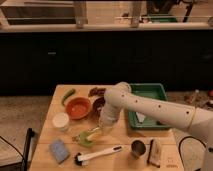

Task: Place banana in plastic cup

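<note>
The light-green plastic cup (84, 140) sits at the front middle of the wooden table (125, 142). The yellow banana (93, 133) lies across the cup's right rim, one end over the cup and the other end up at my gripper. My gripper (103, 127) is at the end of the white arm, which reaches in from the right. It hangs just above and to the right of the cup, right at the banana's upper end. Whether it holds the banana is hidden by the wrist.
An orange bowl (78, 107) and a dark red bowl (98, 104) stand behind the cup, with a green vegetable (68, 95) at the far left. A white container (61, 121), blue sponge (59, 150), white-handled brush (100, 154), metal cup (137, 148) and green tray (150, 112) surround it.
</note>
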Controlling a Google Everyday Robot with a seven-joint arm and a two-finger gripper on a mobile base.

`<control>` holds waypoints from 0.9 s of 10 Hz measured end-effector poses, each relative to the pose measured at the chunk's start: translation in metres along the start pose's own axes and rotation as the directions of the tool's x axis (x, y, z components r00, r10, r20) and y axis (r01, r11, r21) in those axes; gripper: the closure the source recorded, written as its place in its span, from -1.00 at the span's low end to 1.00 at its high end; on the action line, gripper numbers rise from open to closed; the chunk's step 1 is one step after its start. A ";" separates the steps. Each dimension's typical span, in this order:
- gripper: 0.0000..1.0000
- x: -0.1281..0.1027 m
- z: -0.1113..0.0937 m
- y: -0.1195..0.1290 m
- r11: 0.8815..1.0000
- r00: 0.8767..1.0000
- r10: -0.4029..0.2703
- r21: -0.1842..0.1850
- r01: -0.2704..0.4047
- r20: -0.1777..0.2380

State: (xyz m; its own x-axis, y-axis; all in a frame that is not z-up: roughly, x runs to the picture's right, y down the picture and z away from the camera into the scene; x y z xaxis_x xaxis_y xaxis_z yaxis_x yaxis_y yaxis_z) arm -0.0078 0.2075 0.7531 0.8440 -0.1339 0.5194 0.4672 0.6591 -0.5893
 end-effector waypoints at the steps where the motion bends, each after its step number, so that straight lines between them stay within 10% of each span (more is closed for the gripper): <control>1: 1.00 -0.005 -0.002 -0.001 1.000 1.000 -0.019 0.002 0.019 -0.005; 5: 1.00 -0.039 -0.009 -0.011 0.988 0.988 -0.154 0.008 0.155 -0.021; 9: 1.00 -0.070 -0.014 -0.018 0.940 0.940 -0.339 0.037 0.340 -0.034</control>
State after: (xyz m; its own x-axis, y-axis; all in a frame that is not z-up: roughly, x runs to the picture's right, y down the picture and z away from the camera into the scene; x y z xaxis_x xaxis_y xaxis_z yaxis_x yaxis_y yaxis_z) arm -0.0719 0.1944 0.7182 0.6443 -0.3741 0.6670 0.7162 0.6011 -0.3546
